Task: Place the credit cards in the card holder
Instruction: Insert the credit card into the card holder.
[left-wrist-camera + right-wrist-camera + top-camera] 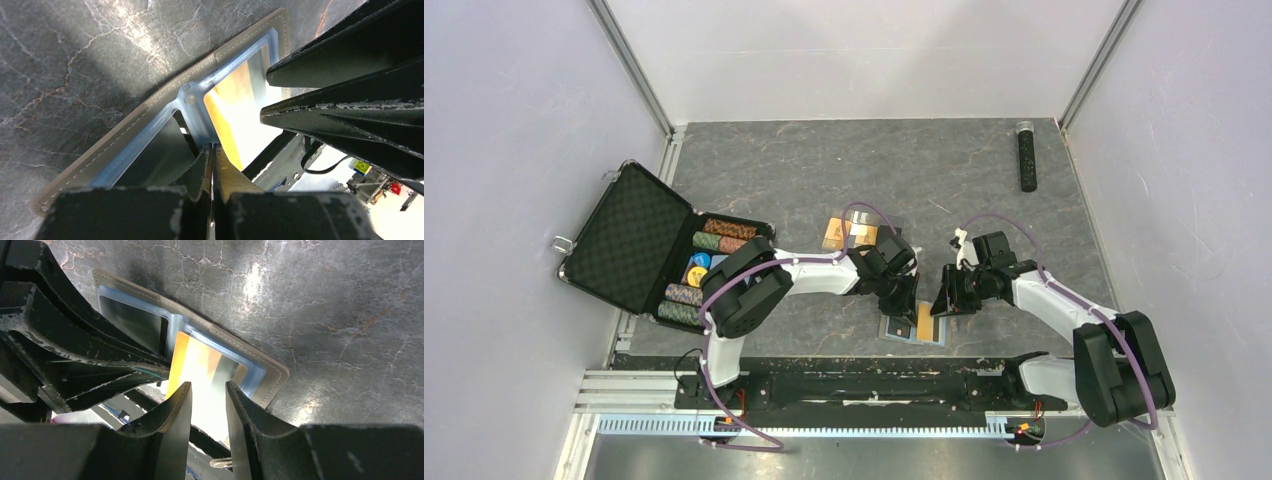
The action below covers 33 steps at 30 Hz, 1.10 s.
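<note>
near the front edge of the table point(824, 170), between the two arms, the card holder point(272, 382) lies opened flat with its light blue inside facing up. the left gripper point(212, 148) has its jaws pressed fully together with nothing visible between them. its tips are planted at the fold line between the two clear pockets. i judge it is set there to pin the holder down, so the holder can neither slide nor fold shut while a card goes in.

an orange-gold card point(200, 360) sits in the pocket on the right arm's side, its far end under the clear sleeve. glare washes out its near end, so how much is left outside the pocket is hard to say.

the right gripper point(208, 387) hangs just over that near end with its jaws partly apart. there is a clear gap between them and the card's bright face shows through it, so the jaws grip nothing. it looks lined up behind the card to push it deeper, which would explain why the holder is braced from the opposite side. the two grippers stand very close together over the holder.

the spare cards point(836, 233) lie farther back on the table, apart from the holder but right beside the left gripper's body, not yet dealt with.
</note>
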Motion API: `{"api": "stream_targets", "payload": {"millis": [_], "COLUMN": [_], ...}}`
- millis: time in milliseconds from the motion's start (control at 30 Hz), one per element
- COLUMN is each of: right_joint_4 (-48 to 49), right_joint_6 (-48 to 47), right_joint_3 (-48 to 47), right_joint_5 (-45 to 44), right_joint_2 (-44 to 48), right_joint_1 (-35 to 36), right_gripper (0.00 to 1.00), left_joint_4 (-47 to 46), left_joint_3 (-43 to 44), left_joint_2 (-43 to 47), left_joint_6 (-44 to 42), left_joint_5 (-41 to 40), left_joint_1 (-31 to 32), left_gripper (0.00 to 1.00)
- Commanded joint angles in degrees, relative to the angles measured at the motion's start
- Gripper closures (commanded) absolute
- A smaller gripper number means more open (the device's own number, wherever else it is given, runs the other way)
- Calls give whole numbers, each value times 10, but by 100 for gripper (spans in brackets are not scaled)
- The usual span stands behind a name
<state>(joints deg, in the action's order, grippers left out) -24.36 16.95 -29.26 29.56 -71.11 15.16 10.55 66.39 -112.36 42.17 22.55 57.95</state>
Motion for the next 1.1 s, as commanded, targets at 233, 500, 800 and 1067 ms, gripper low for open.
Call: {"api": "stream_targets", "payload": {"millis": [233, 500, 800, 1067], "right_joint_4": [-38, -29, -39, -12], "right_joint_6": [-26, -27, -32, -23], "right_joint_3": [-14, -9, -21, 0], "right_joint_5": [-74, -75, -119, -77], "right_joint_2": [10, -2, 8, 1], "right_joint_1": [2, 2, 2, 2], "right_gripper": [65, 64, 62, 63], "left_joint_4": [3, 10, 14, 19], "left_joint_3": [11, 14, 20, 28], "left_joint_2": [-17, -19, -22, -26], "left_joint_6": [5, 2, -1, -2], "left_joint_5": [-13, -13, -13, -12], "left_joint_1": [8, 10, 11, 13], "left_gripper": [98, 98, 98, 98]}}
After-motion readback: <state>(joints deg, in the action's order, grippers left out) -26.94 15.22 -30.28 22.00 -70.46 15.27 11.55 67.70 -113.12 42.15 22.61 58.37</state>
